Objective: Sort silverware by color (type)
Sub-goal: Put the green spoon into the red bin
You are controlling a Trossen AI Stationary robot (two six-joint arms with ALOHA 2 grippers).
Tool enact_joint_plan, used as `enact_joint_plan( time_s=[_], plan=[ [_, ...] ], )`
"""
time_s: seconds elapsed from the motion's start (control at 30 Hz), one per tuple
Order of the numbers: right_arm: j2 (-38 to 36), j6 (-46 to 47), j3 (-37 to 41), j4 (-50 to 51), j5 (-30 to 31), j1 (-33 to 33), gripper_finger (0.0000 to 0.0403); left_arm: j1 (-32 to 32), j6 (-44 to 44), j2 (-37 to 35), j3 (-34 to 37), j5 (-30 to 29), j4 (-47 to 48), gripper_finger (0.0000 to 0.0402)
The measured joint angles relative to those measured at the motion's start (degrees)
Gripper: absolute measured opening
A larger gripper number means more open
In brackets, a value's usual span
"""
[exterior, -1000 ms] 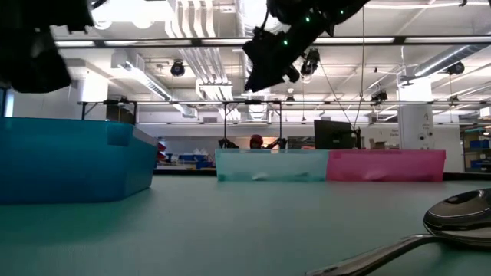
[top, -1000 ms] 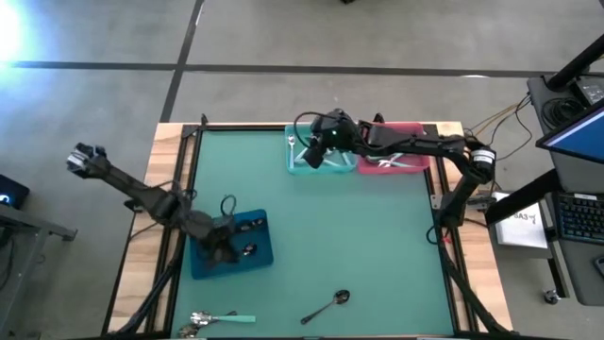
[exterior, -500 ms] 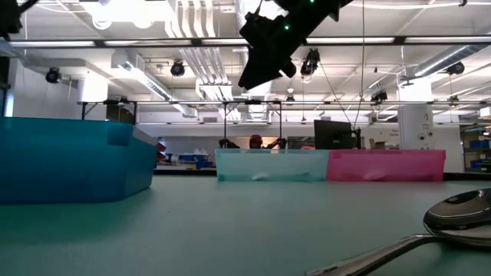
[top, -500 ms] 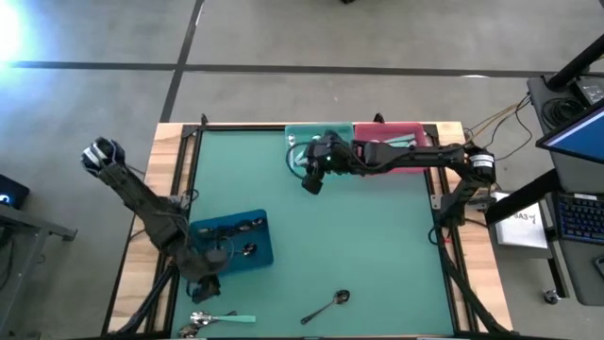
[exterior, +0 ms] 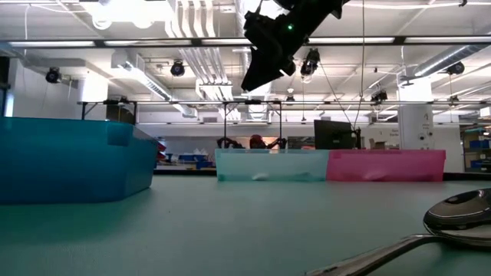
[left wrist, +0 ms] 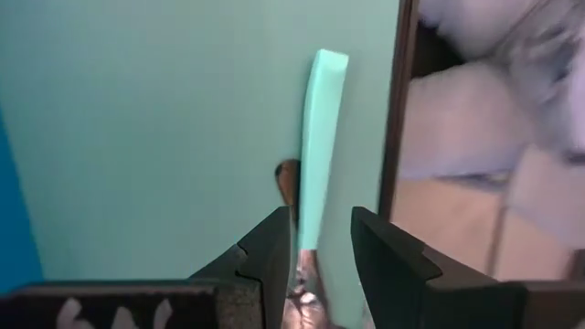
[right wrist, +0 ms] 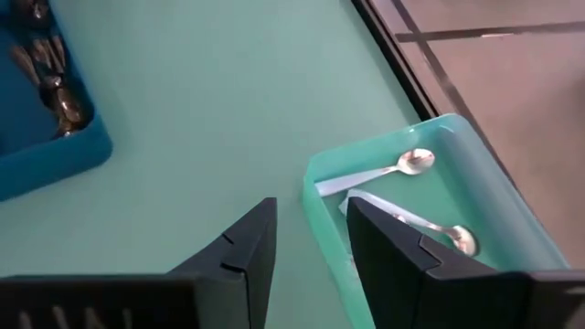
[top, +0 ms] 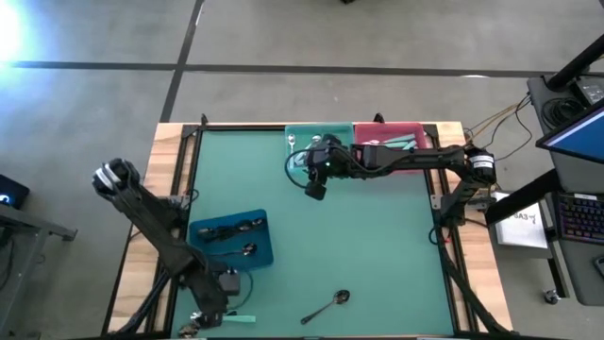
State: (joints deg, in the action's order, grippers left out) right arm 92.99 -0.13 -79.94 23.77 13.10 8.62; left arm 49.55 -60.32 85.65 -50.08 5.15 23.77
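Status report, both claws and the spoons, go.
Left claw open, empty, over the mint-handled spoon at table's near edge. Right claw open, empty, above the mat beside the teal bin. Dark spoon loose. Nothing blocking.

The mint-handled spoon (left wrist: 315,155) has its bowl hidden behind the left arm's jaws.

teal-handled spoon (left wrist: 315,155) flat, dark spoon (top: 327,305) nearby
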Motion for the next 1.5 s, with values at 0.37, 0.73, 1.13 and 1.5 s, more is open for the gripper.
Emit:
enact_joint_plan(
  time_s=[0.37,0.73,1.13,1.5],
  plan=[
    [0.0,2.05,0.02,-0.03,0.0,0.0,0.0129,0.15,11.87,13.69,-9.53,-5.91,2.79,0.0101],
    [0.0,2.06,0.0,-0.09,0.0,0.0,0.0129,3.27,11.62,16.58,-10.3,-9.19,-1.23,0.0096],
    [0.0,2.07,-0.02,-0.19,0.0,0.0,0.0129,3.71,9.28,21.23,-10.44,-11.63,-1.96,0.0096],
    [0.0,2.07,-0.04,-0.22,0.0,0.0,0.0129,3.69,4.73,21.48,-10.39,-13.03,-2.14,0.0049]
  ],
)
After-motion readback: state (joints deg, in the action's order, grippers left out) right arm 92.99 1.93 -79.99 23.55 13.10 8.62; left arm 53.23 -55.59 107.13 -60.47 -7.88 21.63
